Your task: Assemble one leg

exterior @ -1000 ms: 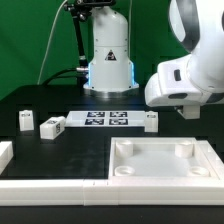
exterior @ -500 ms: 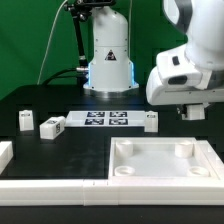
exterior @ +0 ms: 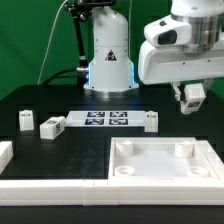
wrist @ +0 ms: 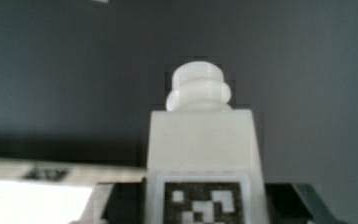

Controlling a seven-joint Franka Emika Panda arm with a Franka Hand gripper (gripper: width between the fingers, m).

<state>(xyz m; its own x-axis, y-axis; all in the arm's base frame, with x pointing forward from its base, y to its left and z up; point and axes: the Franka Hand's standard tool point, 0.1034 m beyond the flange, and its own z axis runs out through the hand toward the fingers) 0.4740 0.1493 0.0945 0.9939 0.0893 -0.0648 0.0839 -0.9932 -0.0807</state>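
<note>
**Claw Holding One Leg**

The claw (exterior: 190,101) pinches the leg (wrist: 202,140). The leg's tagged face is toward the wrist camera and its rounded peg points away. The claw hangs above the table (exterior: 60,100), beyond the tray (exterior: 165,172), at the exterior view's right. Three spare legs (exterior: 50,127) stand beside the marker board (exterior: 107,119).

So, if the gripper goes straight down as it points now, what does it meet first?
Probably the black table, touched first by the small white tagged leg held in the gripper; depth is unclear.
</note>
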